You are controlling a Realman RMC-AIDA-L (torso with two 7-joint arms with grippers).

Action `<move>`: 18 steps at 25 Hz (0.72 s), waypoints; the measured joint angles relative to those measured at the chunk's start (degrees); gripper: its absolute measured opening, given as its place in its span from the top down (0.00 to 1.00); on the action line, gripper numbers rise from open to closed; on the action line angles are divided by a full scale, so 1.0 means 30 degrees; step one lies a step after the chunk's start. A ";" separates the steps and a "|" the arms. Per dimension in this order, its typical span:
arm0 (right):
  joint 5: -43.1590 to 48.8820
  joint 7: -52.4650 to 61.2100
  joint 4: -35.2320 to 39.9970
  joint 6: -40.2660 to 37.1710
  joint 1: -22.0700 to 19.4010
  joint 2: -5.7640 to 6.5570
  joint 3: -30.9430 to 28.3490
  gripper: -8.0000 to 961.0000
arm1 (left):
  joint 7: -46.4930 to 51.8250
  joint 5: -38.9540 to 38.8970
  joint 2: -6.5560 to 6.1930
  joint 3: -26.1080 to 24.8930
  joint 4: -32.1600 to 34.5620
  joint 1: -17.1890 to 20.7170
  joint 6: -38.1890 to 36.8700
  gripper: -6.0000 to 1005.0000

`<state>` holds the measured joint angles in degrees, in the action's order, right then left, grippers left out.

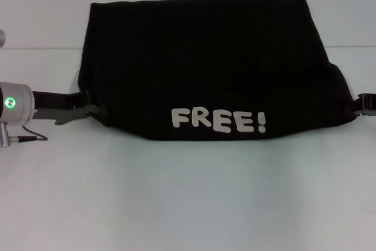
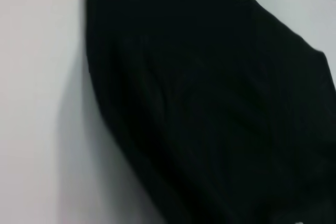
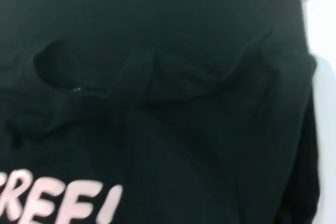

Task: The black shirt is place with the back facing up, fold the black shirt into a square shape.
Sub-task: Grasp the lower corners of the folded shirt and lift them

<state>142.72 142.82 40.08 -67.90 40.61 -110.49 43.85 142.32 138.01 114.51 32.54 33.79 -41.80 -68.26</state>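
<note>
Surface: a white table (image 1: 188, 204), plain and matte, with a thin seam line running across its far part. Lying directly on it: one black shirt (image 1: 205, 63), folded over into a broad block with a straight far edge and a rounded near edge. Pale lettering reading "FREE!" (image 1: 218, 121) showed along the near edge. A soft shadow fell on the tabletop beside the cloth.

from the head view i read one word, "free!" (image 1: 218, 120), in pale blocky capitals on the near folded part of the black shirt (image 1: 205, 57); in the right wrist view the same print (image 3: 58, 203) is cut off, so i only get "free" partly
</note>
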 joint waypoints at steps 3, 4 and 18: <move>0.0230 0.0346 0.0120 -0.1806 -0.0023 0.0161 -0.0075 0.93 | -0.0110 0.0402 -0.0034 0.0160 0.0357 0.0002 -0.1898 0.98; 0.0537 0.0585 0.0333 -0.2717 -0.0083 0.0210 -0.0086 0.93 | -0.0111 0.0614 -0.0039 0.0156 0.0615 0.0046 -0.2809 0.98; 0.2850 0.1148 0.7618 -1.3268 -0.4295 -0.1225 -0.0452 0.90 | -0.1342 0.4207 0.0130 0.0142 0.3226 0.1719 -1.3877 0.98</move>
<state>151.27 146.26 62.94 -107.70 27.72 -114.16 42.50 138.29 150.63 114.90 32.97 43.46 -36.65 -109.89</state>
